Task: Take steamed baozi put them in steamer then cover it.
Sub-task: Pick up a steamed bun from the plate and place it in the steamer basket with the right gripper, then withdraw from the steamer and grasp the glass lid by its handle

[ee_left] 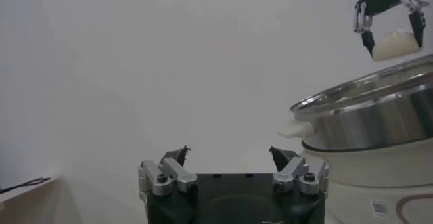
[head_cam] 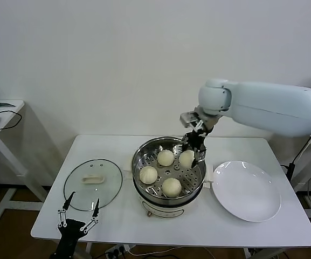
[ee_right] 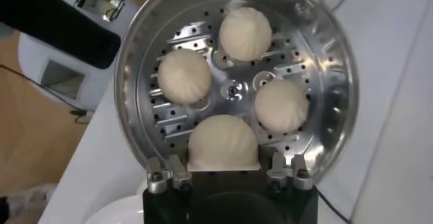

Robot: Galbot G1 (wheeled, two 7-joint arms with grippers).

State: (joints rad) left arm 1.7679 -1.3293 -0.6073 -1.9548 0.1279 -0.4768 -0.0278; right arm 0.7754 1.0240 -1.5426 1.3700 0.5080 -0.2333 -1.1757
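Right claw (ee_right: pixel 223 171) grips baozi (ee_right: pixel 222 142) over steamer (ee_right: pixel 331 76); head view: lid (head_cam: pixel 93 183) aside.

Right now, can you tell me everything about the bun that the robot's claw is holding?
The bun is small, round and cream-white, with a pleated, soft-looking domed top. The right gripper is shut on it, fingers pressing its sides. It hangs above the far right part of the shiny metal steamer, over the holed tray, not yet set down. Three more buns already lie on that tray.
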